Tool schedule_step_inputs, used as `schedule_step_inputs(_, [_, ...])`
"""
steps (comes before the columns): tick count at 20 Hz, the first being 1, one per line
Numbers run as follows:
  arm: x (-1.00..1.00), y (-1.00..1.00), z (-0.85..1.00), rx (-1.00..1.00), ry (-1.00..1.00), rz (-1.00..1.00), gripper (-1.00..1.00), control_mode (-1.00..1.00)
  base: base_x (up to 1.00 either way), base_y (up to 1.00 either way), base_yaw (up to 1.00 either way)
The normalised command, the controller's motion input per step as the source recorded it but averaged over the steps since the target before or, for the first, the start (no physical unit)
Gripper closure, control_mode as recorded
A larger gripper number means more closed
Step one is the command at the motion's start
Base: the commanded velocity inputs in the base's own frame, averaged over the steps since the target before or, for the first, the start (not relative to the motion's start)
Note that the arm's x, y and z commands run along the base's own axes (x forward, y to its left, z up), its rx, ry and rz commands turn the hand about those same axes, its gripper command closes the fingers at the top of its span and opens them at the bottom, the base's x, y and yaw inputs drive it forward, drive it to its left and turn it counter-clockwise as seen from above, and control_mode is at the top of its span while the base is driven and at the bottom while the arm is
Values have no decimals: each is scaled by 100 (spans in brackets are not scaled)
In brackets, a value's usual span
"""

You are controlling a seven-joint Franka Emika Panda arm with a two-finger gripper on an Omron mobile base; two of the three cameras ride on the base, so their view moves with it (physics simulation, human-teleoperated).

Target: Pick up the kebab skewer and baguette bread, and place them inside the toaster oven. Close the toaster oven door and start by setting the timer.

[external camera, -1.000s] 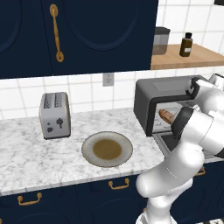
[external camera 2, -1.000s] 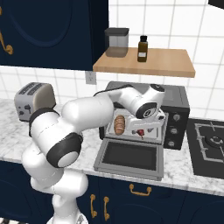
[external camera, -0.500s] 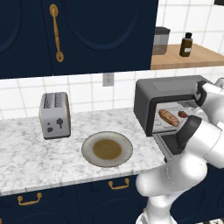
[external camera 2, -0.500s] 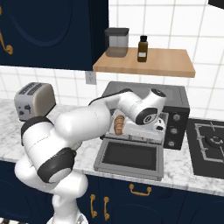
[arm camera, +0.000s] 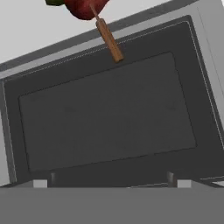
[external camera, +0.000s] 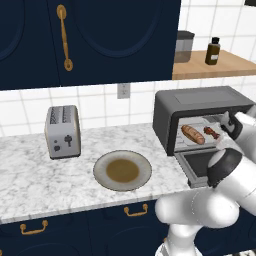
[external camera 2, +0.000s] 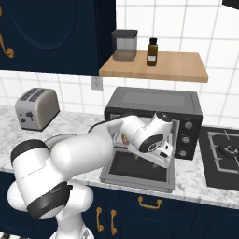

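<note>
The toaster oven [external camera: 200, 102] stands at the right of the counter with its door [external camera 2: 140, 169] dropped flat. On the rack inside lie the baguette bread [external camera: 192, 134] and, to its right, the kebab skewer [external camera: 212, 133]. My gripper [external camera 2: 161, 154] hangs just outside the opening over the lowered door, open and holding nothing. In the hand view the gripper [arm camera: 111, 179] faces the door's glass window [arm camera: 109, 118], and the skewer's wooden end [arm camera: 108, 40] with a red chunk pokes in at the top edge.
A silver two-slot toaster [external camera: 62, 131] and a round plate [external camera: 122, 170] sit on the marble counter to the left. A wooden shelf [external camera 2: 154, 67] with a jar and a bottle hangs above the oven. The oven knobs [external camera 2: 186, 133] and a hob [external camera 2: 224, 154] lie to the right.
The hand has drawn back out of the oven opening toward the right, uncovering the skewer lying beside the baguette. The jaws stayed open.
</note>
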Motion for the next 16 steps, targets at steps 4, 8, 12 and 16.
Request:
schedule_step_inputs(4, [11, 18, -36, -7, 0, -27, -100, -100, 0, 0, 0])
schedule_step_inputs(8, [46, 0, -14, -7, 0, -28, -100, -100, 0, 0, 0])
schedule_step_inputs(12, [44, 0, -13, -7, 0, -25, -100, -100, 0, 0, 0])
schedule_step_inputs(16, [40, 0, -11, -5, 0, -21, -100, -100, 0, 0, 0])
